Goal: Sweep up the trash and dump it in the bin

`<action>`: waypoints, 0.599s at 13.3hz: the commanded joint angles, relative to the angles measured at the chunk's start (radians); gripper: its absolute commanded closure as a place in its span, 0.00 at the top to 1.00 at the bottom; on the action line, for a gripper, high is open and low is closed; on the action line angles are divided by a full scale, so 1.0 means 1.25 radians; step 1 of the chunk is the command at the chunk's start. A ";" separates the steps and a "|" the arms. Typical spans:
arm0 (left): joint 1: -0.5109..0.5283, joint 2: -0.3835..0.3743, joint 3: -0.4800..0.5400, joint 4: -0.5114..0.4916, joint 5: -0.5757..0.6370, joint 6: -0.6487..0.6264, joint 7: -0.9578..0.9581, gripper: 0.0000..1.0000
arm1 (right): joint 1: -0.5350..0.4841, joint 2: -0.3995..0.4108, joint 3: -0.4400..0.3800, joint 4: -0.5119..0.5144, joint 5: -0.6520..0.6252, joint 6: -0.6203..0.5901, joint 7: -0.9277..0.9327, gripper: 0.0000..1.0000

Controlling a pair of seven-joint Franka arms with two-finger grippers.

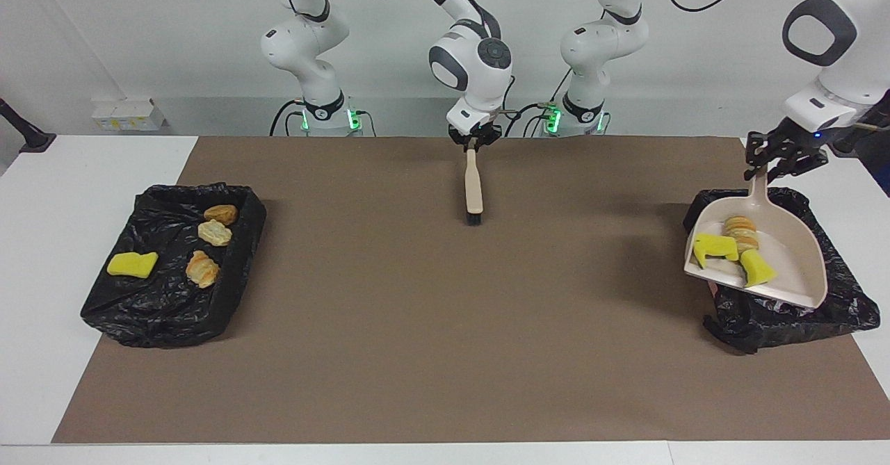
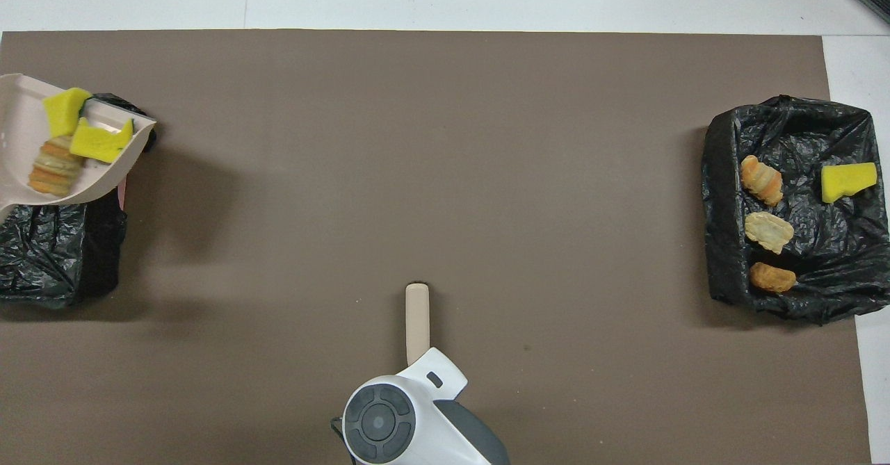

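Left tool [image 1: 786, 153] is up over the black-lined bin [image 1: 845, 298] at the left arm's end of the bench [image 1: 42, 256], fingers pinched shut on the handle of the beige dustpan [image 1: 793, 267]. The pan hangs tilted in the air above that bin, its handle rising to the tool and its open lip pointing away from the robots. Riding in the pan: a tan layered pastry [image 1: 738, 232] nearest the handle, one yellow foam wedge [image 1: 715, 246] beside it toward the middle of the bench, and a second yellow wedge [image 1: 756, 269] down by the lip. All three lie below the tool, well clear of its fingers, resting on the pan floor.

Right tool [image 1: 474, 140] sits over the robots' edge of the brown mat [image 1: 431, 326], mid-bench. It has the top of the brush [image 1: 473, 187] between its fingers; how tightly they close on it I cannot tell. The brush points away from the robots, nearly level, dark bristles just at the mat.

At the right arm's end, a second black-lined bin [image 1: 125, 319] holds four more bits: a yellow wedge [image 1: 131, 264], a browned piece [image 1: 221, 213], a pale piece [image 1: 214, 233] and a flaky pastry [image 1: 202, 269].
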 commanded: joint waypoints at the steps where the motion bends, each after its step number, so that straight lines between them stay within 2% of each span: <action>1: 0.055 0.059 -0.013 0.092 0.077 -0.013 0.091 0.00 | -0.019 0.002 0.000 0.033 -0.036 -0.004 0.002 1.00; 3: 0.089 0.109 -0.013 0.148 0.150 -0.011 0.176 0.00 | -0.049 -0.005 0.000 0.077 -0.049 -0.045 -0.011 1.00; 5: 0.094 0.150 -0.013 0.217 0.244 -0.013 0.244 0.00 | -0.134 -0.045 0.000 0.096 -0.048 -0.094 -0.109 1.00; 8: 0.087 0.161 -0.013 0.224 0.388 0.037 0.310 0.00 | -0.247 -0.092 -0.002 0.109 -0.041 -0.151 -0.266 1.00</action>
